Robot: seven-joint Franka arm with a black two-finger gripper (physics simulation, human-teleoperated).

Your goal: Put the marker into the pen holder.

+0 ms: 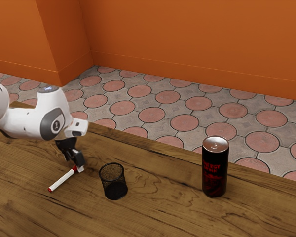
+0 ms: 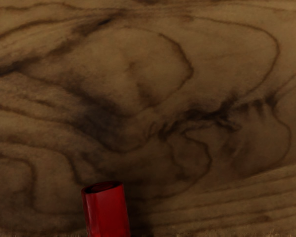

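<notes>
Orange walls (image 1: 197, 39) and a floor of pink discs set in grey paving (image 1: 185, 122) lie beyond your wood-grained tabletop (image 1: 158, 212). On it the white-barrelled marker (image 1: 62, 180) lies on its side, your gripper (image 1: 80, 168) at one red end (image 2: 107, 212). You can't tell from here whether it has closed on the marker or merely stands around it. Expect a light, stiff, smooth tube: it won't crush under moderate force, but it could roll or swivel in a loose grip. Take it across the barrel, squarely, near that red end, leaving plenty of length free to go down first into the black mesh pen holder (image 1: 113, 184). That stands upright near the gripper, and probably tips if nudged; the energy drink can (image 1: 214, 170) is well apart.
</notes>
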